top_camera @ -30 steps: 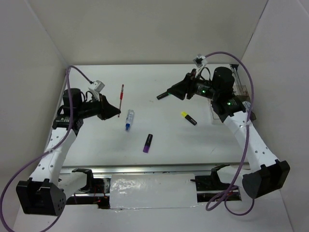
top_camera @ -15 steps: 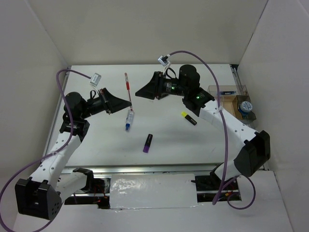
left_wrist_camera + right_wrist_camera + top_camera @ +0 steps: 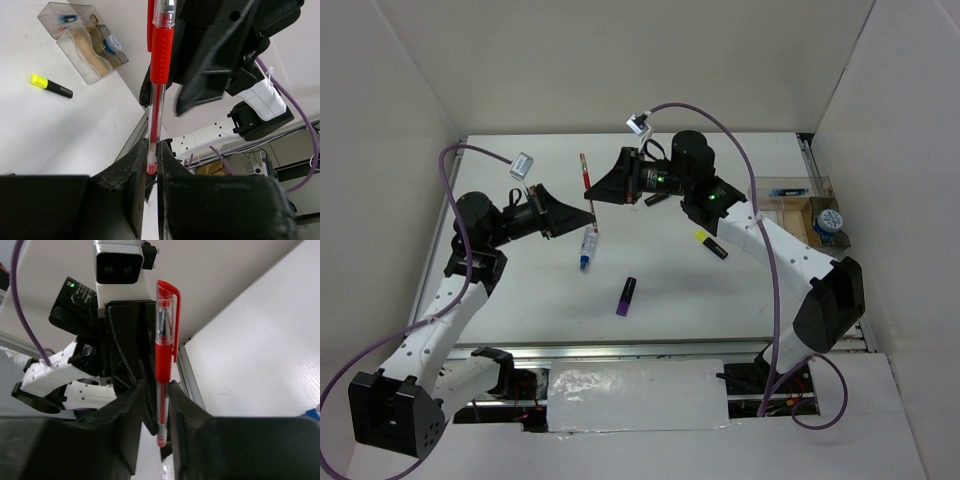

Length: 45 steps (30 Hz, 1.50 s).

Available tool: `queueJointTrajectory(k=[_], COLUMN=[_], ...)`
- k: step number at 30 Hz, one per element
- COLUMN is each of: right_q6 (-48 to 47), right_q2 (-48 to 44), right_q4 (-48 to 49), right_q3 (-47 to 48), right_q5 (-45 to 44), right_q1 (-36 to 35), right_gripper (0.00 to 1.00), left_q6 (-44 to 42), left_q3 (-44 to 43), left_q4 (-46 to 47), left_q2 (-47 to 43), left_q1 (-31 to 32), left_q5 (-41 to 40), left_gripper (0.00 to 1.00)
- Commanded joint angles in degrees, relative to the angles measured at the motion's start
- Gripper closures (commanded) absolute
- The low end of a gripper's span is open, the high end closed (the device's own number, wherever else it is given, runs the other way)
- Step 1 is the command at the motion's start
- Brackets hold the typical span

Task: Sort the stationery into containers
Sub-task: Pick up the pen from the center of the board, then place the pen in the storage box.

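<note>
My left gripper (image 3: pixel 570 211) is shut on the lower end of a thin red pen (image 3: pixel 587 188) and holds it up off the table. In the left wrist view the pen (image 3: pixel 160 60) stands up from my closed jaws (image 3: pixel 152 159). My right gripper (image 3: pixel 603 190) has come in from the right. Its jaws straddle the same pen (image 3: pixel 164 360) with a gap on one side, so it is open (image 3: pixel 159 399). The clear container (image 3: pixel 788 197) stands at the right edge, holding a blue pen (image 3: pixel 788 191). The tape roll (image 3: pixel 829 220) sits beside it.
On the table lie a white-blue tube (image 3: pixel 587 247), a purple-ended highlighter (image 3: pixel 626 296) and a yellow-ended highlighter (image 3: pixel 711 244). A dark marker-like item (image 3: pixel 657 199) lies under the right arm. The left wrist view shows the container (image 3: pixel 75 47) and yellow highlighter (image 3: pixel 50 86).
My left gripper has lifted the red pen off the table and turned it towards the middle. My right gripper has swung left from near the container until its jaws sit around the pen.
</note>
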<state>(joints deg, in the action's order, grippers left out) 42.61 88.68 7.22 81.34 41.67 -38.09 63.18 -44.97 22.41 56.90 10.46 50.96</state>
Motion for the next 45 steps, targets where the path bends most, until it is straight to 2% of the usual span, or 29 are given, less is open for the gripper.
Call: queueJointTrajectory(k=[1, 2, 5, 7, 9, 10, 11, 12, 13, 15, 16, 17, 18, 19, 21, 22, 25, 28, 32, 38, 45], right_q6=[-0.2, -0.9, -3.5, -5.7, -10.7, -16.2, -19.6, -23.2, -33.2, -46.1, -62.2, -71.2, -86.8, -94.2, -111.8, -115.7, -124.2, -129.4, -138.8, -143.9, -147.6], right_q2=[0.7, 1.0, 0.8, -0.1, -1.0, -1.9, -2.5, -2.9, -3.3, -3.3, -3.1, -3.1, -2.9, -2.5, 0.2, 1.3, 7.1, 13.0, 17.7, 21.6, 23.8], right_q4=[3.3, 2.9, 1.0, -2.5, -5.8, -10.8, -13.8, -16.9, -24.7, -32.8, -39.9, -42.4, -44.0, -44.7, -43.8, -43.0, -39.5, -36.9, -32.5, -30.3, -33.0], right_q3=[3.3, 3.6, 3.6, 3.9, 4.4, 5.5, 6.3, 8.1, 9.5, 12.3, 13.8, 14.0, 11.8, 10.8, 8.4, 8.1, 10.1, 12.5, 10.4, 10.5, 11.5], right_q5=[1.1, 1.2, 1.2, 1.1, 0.9, 1.0, 0.6, -0.4, -1.1, -4.4, -8.8, -11.8, -15.4, -23.2, -29.5, -33.6, -38.6, -43.9, -50.1, -50.8, -49.9], right_q1=[-0.5, -0.5, -0.2, 0.9, 3.7, 5.0, 6.3, 9.8, 11.6, 16.9, 18.4, 19.6, 22.2, 23.6, 28.9, 31.0, 37.0, 40.1, 42.6, 45.6, 46.5], right_gripper=[0.71, 0.75, 0.96, 1.0, 1.0, 1.0, 1.0, 1.0, 1.0, 1.0, 1.0, 1.0, 1.0, 1.0, 1.0, 1.0, 1.0, 1.0, 1.0, 1.0, 1.0], left_q6=[-0.8, -1.1, -3.2, -6.8, -11.3, -17.2, -20.2, -25.9, -28.9, -33.7, -37.8, -39.5, -42.9, -44.1, -45.6, -45.5, -44.4, -45.0, -46.7, -47.4, -47.4], left_q3=[-0.5, -0.6, -1.7, -3.3, -5.5, -8.0, -9.2, -11.4, -12.3, -14.2, -14.5, -14.7, -14.9, -15.0, -14.9, -14.7, -13.5, -13.6, -13.9, -13.5, -13.7], left_q4=[1.2, 1.0, -1.7, -4.6, -13.2, -17.2, -24.5, -27.7, -30.6, -37.6, -38.8, -40.7, -41.3, -41.8, -42.1, -42.1, -38.8, -39.1, -40.9, -41.1, -41.4], left_q2=[-1.3, -1.3, -1.2, -1.0, -1.0, -0.9, -0.9, -1.0, -1.1, -1.1, -0.9, -0.7, 0.0, 0.3, 1.4, 1.4, 2.6, 3.7, 5.4, 7.0, 8.6], left_q1=[0.6, 0.6, 0.8, 0.8, 0.6, 0.6, 0.5, 0.2, 0.0, -0.3, -0.4, -0.4, -0.4, -0.4, -0.4, -0.4, -0.4, -0.3, -0.4, -0.4, -0.4], left_q5=[1.2, 1.2, 1.6, 1.6, 0.8, -0.1, -1.9, -3.0, -5.9, -9.9, -11.6, -13.2, -13.3, -13.4, -13.2, -13.1, -12.8, -12.1, -11.8, -12.0, -12.8], left_gripper=[1.0, 1.0, 0.99, 0.62, 0.22, 0.01, 0.01, 0.01, 0.01, 0.01, 0.01, 0.01, 0.01, 0.01, 0.01, 0.01, 0.01, 0.01, 0.01, 0.01, 0.01])
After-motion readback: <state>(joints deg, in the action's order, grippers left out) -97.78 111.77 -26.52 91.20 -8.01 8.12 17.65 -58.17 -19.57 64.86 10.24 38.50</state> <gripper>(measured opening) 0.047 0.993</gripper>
